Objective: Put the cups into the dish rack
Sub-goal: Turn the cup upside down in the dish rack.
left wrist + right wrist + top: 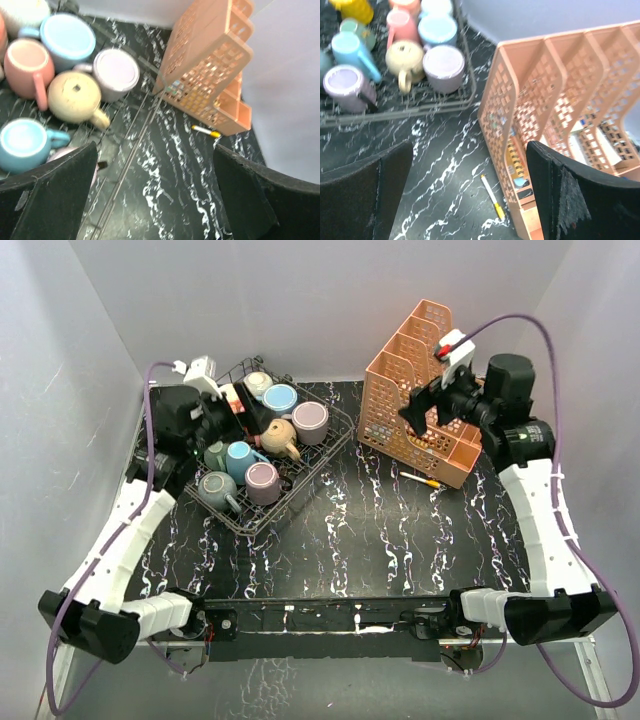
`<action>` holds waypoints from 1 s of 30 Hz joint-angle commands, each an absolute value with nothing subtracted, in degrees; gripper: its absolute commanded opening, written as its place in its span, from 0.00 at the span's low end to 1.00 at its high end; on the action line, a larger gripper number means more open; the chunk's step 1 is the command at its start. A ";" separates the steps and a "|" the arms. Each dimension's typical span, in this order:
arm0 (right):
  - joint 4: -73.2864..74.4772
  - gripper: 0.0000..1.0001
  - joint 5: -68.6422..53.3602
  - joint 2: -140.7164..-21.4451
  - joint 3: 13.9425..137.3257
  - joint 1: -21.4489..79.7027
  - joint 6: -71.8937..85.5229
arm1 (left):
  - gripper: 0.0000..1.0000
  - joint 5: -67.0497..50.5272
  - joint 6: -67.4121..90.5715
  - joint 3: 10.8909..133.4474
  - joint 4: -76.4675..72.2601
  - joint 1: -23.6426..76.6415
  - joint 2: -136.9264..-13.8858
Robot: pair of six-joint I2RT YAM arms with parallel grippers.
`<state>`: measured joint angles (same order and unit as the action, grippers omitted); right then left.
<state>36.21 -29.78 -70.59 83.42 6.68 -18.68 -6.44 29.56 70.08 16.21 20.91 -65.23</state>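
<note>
Ceramic cups (262, 478), every one I can find, sit inside the dish rack (302, 483), at 10 o'clock on the desk (400, 540) in the top view; none shows on bare desk. Left jaws: wide apart, empty, hanging over the rack's upper middle, with cups just beside them at 10 o'clock in the wrist view. Right jaws: wide apart, empty, by the orange organizer (420, 410), well apart from the rack; from them the cups lie at 10 to 11 o'clock. Judgement: the left jaws are the nearer pair for any cup work. Tan cup (75, 97) sits base up, handle toward 5 o'clock. Loading looks complete, unless the organizer hides a cup.
</note>
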 commanded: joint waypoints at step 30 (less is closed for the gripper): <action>35.98 0.99 -22.96 -69.16 114.27 1.76 5.82 | 0.97 -21.97 30.76 95.66 11.58 19.23 -61.49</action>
